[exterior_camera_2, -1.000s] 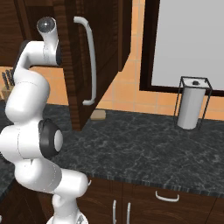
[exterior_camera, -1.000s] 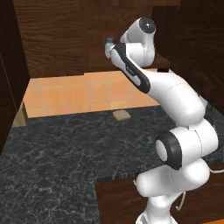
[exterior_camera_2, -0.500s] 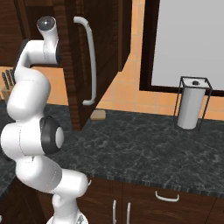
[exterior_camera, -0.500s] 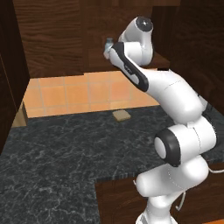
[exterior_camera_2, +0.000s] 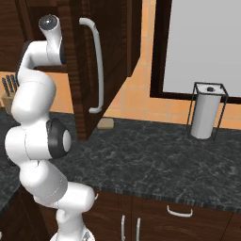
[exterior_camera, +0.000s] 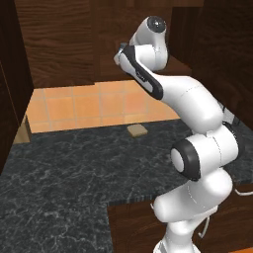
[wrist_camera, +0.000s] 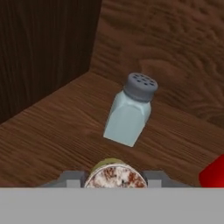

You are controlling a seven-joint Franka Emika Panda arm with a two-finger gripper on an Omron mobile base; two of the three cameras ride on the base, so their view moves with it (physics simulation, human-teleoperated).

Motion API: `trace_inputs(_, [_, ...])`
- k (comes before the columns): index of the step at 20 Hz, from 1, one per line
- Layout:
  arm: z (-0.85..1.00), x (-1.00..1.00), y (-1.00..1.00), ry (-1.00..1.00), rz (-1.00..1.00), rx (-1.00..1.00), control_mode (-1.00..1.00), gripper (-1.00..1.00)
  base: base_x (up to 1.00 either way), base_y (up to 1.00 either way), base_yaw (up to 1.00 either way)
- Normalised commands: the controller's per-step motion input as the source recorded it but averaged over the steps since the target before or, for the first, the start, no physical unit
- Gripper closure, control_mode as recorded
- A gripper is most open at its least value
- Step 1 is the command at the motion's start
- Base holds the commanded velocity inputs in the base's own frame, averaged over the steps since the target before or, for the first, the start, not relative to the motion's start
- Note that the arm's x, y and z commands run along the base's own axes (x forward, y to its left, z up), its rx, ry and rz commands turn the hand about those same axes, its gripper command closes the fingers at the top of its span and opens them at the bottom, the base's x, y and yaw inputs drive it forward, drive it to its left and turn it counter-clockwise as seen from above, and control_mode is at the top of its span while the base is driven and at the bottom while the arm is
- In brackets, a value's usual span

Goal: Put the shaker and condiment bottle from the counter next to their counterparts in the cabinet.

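In the hand view, the shaker [wrist_camera: 114, 174] shows as a speckled cap with a yellowish rim between my gripper's [wrist_camera: 113, 178] two fingertips, which are shut on it low over the cabinet's wooden shelf [wrist_camera: 48, 135]. Just beyond it stands its counterpart, a pale grey-blue shaker [wrist_camera: 129, 114] with a grey cap, upright near the shelf's back corner. A red bottle [wrist_camera: 214, 174] is cut off at the right edge; I cannot tell which bottle it is. In the left base view my arm reaches up with the hand [exterior_camera: 121, 52] inside the dark cabinet [exterior_camera: 64, 39].
The cabinet door [exterior_camera_2: 89, 66] with its white handle hangs open beside my arm. On the dark marbled counter [exterior_camera_2: 155, 155] lie a small tan block [exterior_camera: 138, 130], a paper towel holder [exterior_camera_2: 206, 111] at the right and a knife block [exterior_camera_2: 8, 94] at the far left.
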Motion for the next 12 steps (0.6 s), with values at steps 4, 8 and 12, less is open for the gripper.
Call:
trace_inputs(4, [-0.01,0.26,-0.1,0.01,0.0,0.03,-1.0,-1.0,0.0,0.0,0.0])
trace_inputs(8, [-0.01,0.26,-0.15,0.0,0.0,0.04,-1.0,-1.0,0.0,0.0,0.0])
trace_inputs(12, [-0.04,0.27,-0.07,0.0,0.0,0.01,-1.0,-1.0,0.0,0.0,0.0])
